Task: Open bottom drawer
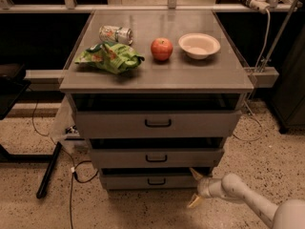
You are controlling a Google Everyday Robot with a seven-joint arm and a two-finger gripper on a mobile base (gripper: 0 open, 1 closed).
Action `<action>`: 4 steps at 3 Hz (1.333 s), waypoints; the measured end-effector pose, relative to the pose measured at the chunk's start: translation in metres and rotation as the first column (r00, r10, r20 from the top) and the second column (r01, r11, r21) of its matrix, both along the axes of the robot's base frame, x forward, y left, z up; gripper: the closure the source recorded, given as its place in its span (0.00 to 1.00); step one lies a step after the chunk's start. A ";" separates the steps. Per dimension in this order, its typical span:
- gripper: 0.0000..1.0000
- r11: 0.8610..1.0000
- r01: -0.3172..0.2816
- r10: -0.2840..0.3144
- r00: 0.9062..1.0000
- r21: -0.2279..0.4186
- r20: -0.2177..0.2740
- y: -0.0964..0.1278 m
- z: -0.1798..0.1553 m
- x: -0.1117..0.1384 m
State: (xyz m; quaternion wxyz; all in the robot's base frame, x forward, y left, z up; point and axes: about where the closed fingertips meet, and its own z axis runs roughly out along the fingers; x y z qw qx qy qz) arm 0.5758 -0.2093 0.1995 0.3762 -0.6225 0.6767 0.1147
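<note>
Here I am in the approach step of opening the bottom drawer (125, 181), the lowest and narrowest of three grey fronts in a metal cabinet (228, 78). My gripper (194, 188) hangs low near the speckled floor (267, 151), just off the right end of that drawer front. Its two pale fingers (195, 173) are spread apart and hold nothing. The upper one points up toward the drawer's top right corner, and the lower one angles down over the floor.

The drawer's small black bar handle (156, 181) sits at the centre of the front, to the left of my gripper and apart from it. The drawer looks closed or nearly so.

As I judge it, I next need to move left to the handle, close on it, then pull straight outward.

On the cabinet top sit an apple (162, 48) and a bowl (199, 45).
</note>
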 end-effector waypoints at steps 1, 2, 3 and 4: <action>0.00 1.000 0.024 -0.024 1.000 -0.001 0.016 -0.004 -0.006 0.014; 0.00 0.999 0.041 -0.041 0.998 -0.006 0.038 -0.008 -0.010 0.029; 0.00 0.999 0.046 -0.045 0.998 -0.013 0.050 -0.009 -0.018 0.045; 0.00 0.998 0.055 -0.053 0.997 -0.024 0.054 -0.013 -0.027 0.061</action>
